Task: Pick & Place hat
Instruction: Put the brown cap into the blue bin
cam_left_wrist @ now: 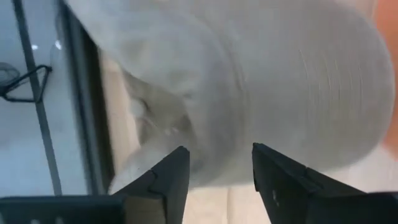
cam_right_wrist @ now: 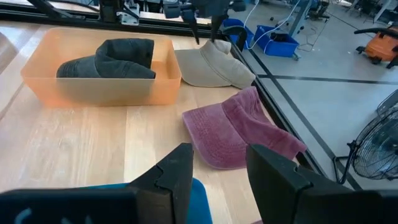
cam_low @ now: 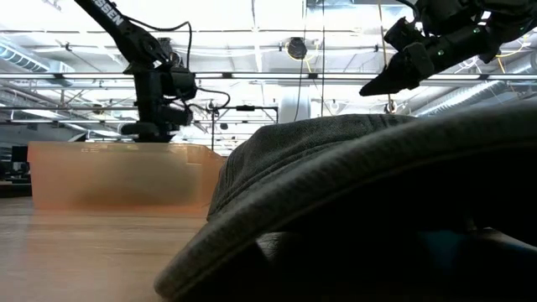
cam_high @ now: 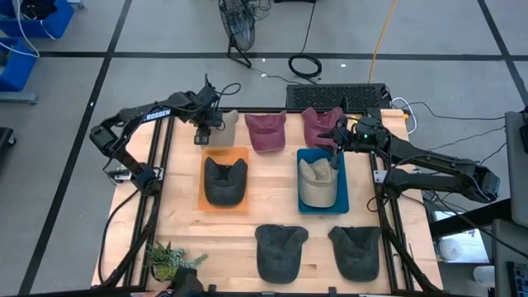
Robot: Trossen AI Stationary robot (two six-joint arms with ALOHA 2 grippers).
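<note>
The left gripper point(cam_high: 202, 137), fingers parted, hovers over the beige cloth cap point(cam_high: 224, 129); the right gripper point(cam_high: 332, 137), also parted, hangs above the blue bin point(cam_high: 302, 157).

Grey taped floor point(cam_high: 165, 33) (fan point(cam_high: 238, 29), blue bins point(cam_high: 37, 16))

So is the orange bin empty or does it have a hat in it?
Not empty. The orange bin holds one dark grey hat, seen inside its walls from above and from the right wrist.
</note>
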